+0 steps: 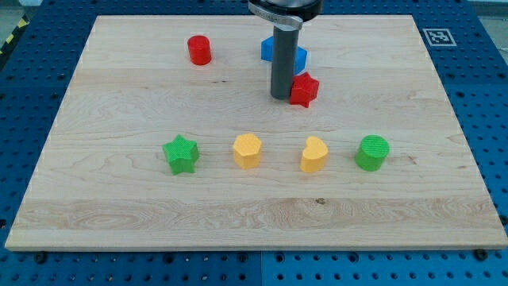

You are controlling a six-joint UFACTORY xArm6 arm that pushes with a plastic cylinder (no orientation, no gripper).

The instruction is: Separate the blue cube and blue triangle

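Far edge: red cylinder point(199, 50) left; tip point(280, 97) centre, red star point(303, 90) just right, blue blocks point(299, 57) behind. Mid-desk row, left to right: green star point(181, 154), yellow hexagon point(247, 150), yellow heart point(314, 154), green cylinder point(372, 152).

Red cylinder point(199, 50), red star point(304, 90), green star point(181, 154), two yellow blocks point(247, 150), green cylinder point(372, 152)

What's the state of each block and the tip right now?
my tip: down on the board, left of the red star
blue blocks: together, half hidden behind the rod
red star: beside the rod
red cylinder: alone
green star, yellow blocks, green cylinder: spaced row
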